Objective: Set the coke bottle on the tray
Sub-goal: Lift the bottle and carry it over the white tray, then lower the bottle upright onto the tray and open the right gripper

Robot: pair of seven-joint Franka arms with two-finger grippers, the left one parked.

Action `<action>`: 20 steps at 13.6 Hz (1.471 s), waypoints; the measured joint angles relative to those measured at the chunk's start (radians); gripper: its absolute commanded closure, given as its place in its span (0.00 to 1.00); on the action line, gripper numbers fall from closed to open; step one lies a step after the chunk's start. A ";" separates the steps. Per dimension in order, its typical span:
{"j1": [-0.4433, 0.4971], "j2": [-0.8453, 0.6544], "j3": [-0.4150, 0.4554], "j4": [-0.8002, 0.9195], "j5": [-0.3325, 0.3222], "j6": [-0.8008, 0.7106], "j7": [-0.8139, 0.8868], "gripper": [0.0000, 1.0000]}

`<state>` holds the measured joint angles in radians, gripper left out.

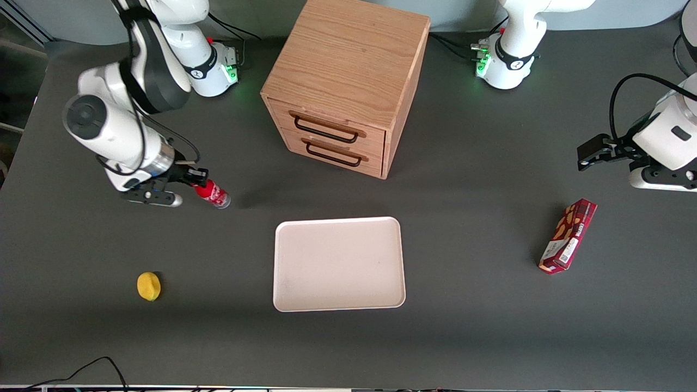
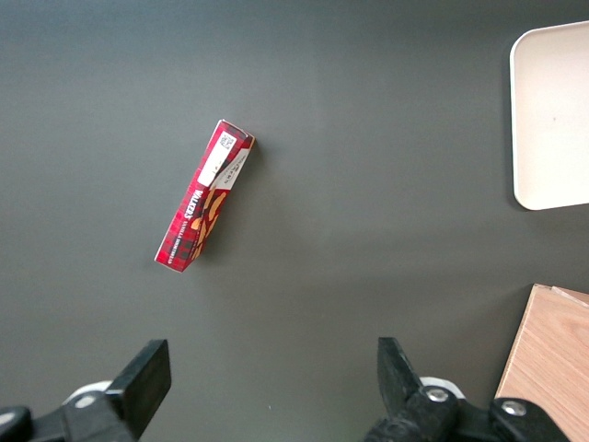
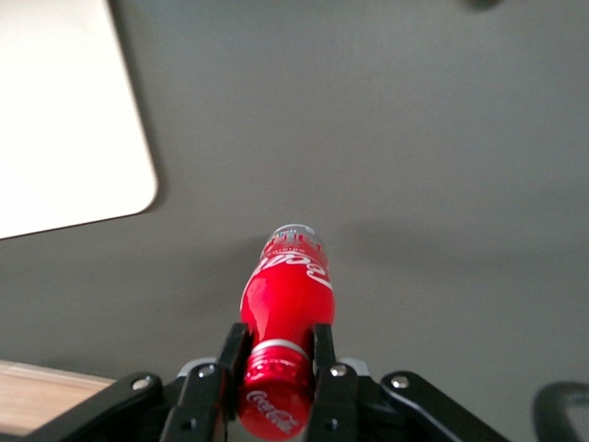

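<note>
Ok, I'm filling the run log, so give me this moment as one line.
phase: carry | gripper: shut on coke bottle, held off the table | tray: bare, nearer the front camera | bottle not yet on tray

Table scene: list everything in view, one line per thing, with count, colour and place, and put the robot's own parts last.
coke bottle: one, red with white script and a clear base, held off the tray, toward the working arm's end of the table.
tray: one, pale pinkish white, flat on the table, nearer the front camera than the cabinet, nothing on it.
cabinet: one, light wood with two dark-handled drawers, farther from the front camera than the tray.
lemon: one, yellow, nearer the front camera than the bottle.
snack box: one, red, lying toward the parked arm's end.
table: one, dark grey.
gripper: one, black fingers shut on the bottle's neck, just below the cap.
</note>
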<state>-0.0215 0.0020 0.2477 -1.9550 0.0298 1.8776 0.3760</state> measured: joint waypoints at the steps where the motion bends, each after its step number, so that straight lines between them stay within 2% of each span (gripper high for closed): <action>1: 0.000 0.005 0.002 0.104 -0.018 -0.094 0.000 1.00; 4: 0.002 0.116 0.052 0.449 -0.069 -0.350 0.057 1.00; 7: 0.034 0.360 0.097 0.750 -0.079 -0.418 0.225 1.00; 8: 0.055 0.447 0.102 0.821 -0.086 -0.398 0.292 1.00; 10: 0.100 0.602 0.112 0.896 -0.133 -0.265 0.448 1.00; 12: 0.141 0.736 0.142 0.919 -0.237 -0.111 0.603 1.00; 14: 0.164 0.844 0.187 0.928 -0.355 -0.005 0.743 1.00; 15: 0.171 0.887 0.203 0.933 -0.394 0.032 0.795 1.00; 16: 0.174 0.920 0.215 0.939 -0.420 0.056 0.830 0.55; 17: 0.175 0.939 0.222 0.947 -0.435 0.066 0.844 0.01; 20: 0.170 0.942 0.238 0.981 -0.441 0.055 0.845 0.00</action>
<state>0.1485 0.9442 0.4858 -0.9740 -0.4110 1.9321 1.2208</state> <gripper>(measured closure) 0.414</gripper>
